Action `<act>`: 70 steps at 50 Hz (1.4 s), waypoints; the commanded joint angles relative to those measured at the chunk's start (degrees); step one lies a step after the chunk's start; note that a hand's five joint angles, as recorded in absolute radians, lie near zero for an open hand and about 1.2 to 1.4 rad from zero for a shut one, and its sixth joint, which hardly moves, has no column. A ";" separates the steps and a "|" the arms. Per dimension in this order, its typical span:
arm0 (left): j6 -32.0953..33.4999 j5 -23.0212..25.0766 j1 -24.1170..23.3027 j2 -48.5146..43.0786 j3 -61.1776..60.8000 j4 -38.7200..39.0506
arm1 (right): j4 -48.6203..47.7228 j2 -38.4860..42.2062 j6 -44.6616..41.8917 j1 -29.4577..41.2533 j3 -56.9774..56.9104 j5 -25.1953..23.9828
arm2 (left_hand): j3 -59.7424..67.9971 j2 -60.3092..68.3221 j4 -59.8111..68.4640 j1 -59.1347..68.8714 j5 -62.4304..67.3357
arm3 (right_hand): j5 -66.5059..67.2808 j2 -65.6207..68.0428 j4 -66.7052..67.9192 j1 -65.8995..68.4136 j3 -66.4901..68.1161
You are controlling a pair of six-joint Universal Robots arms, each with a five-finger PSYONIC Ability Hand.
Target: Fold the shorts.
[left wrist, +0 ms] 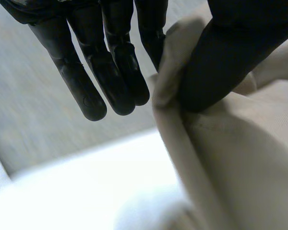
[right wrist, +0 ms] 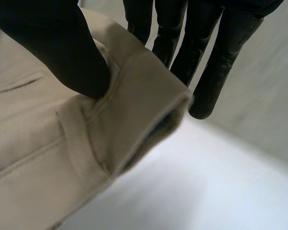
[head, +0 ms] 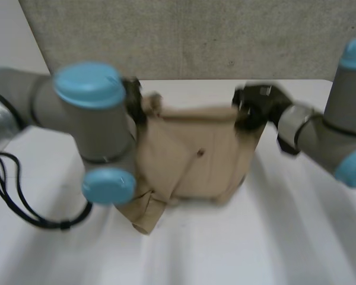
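While the soft beige fabric shorts hang over the white table, your left hand and right hand each pinch an upper corner between thumb and fingers; the cloth looks light and limp, so the thicker stitched edge seems your surest hold.
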 commanded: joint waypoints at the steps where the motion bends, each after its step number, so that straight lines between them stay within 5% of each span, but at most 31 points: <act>1: 12.12 9.38 6.16 4.04 9.31 10.62 | -9.20 2.63 -7.61 2.44 -20.69 12.12 | 12.03 12.74 11.32 17.52 17.60 | 13.57 12.81 11.97 24.52 12.54; 7: 11.86 25.01 7.39 9.57 10.82 19.06 | -17.29 2.20 -8.59 4.11 -29.58 12.21 | 12.03 12.74 11.32 17.52 17.60 | 13.57 12.81 11.97 24.52 12.54; 13: 8.70 30.67 8.26 12.91 5.29 20.04 | -21.25 -0.61 -9.55 7.10 -26.08 12.74 | 12.03 12.74 11.32 17.52 17.60 | 13.57 12.81 11.97 24.52 12.54; 19: 4.57 31.72 14.41 19.59 -7.69 20.48 | -25.47 -6.50 -10.43 6.40 -8.95 11.68 | 12.03 12.74 11.32 17.52 17.60 | 13.57 12.81 11.97 24.52 12.54; 26: 4.65 40.41 15.74 23.73 -25.20 20.13 | -25.38 -11.25 -14.29 4.73 12.40 8.17 | 12.03 12.74 11.32 17.52 17.60 | 13.57 12.81 11.97 24.52 12.54; 32: 7.11 43.24 15.56 24.08 -35.66 17.41 | -26.09 -12.22 -18.34 2.53 26.39 3.34 | 12.03 12.74 11.32 17.52 17.60 | 13.57 12.81 11.97 24.52 12.54; 37: 16.66 42.71 15.21 24.35 -41.64 11.70 | -26.09 -12.05 -19.66 2.44 34.29 0.35 | -17.30 -16.58 -18.00 -11.80 -11.73 | 13.57 12.81 11.97 24.52 12.54; 42: 24.07 38.33 15.21 25.75 -42.97 7.12 | -26.09 -12.31 -19.57 2.27 37.73 0.26 | -30.66 -29.95 -31.37 -25.17 -25.09 | 13.57 12.81 11.97 24.52 12.54; 47: 24.52 31.82 14.60 29.61 -43.85 4.40 | -26.09 -13.36 -19.57 2.27 39.58 0.08 | -36.55 -35.84 -37.25 -31.06 -30.98 | 13.57 12.81 11.97 24.52 12.54; 51: 22.50 27.95 12.05 33.92 -44.55 4.13 | -26.09 -14.85 -19.49 2.44 40.72 0.08 | -39.25 -38.54 -39.96 -33.76 -33.68 | 13.57 12.81 11.97 24.52 12.54; 58: 8.99 18.91 4.33 38.32 -45.44 4.30 | -26.09 -15.91 -18.87 2.79 41.96 0.26 | -39.25 -38.54 -39.96 -33.76 -33.69 | 13.57 12.81 11.97 24.52 12.54; 63: 3.17 12.57 0.63 37.53 -44.47 4.57 | -26.09 -16.26 -18.87 2.97 42.40 0.26 | -39.25 -38.54 -39.96 -33.76 -33.68 | 13.57 12.81 11.97 24.52 12.54; 70: -3.07 9.67 -4.28 29.47 -40.52 4.48 | -26.18 -16.26 -18.78 2.97 42.84 0.35 | -39.25 -38.54 -39.96 -33.76 -33.68 | 13.57 12.81 11.97 24.52 12.54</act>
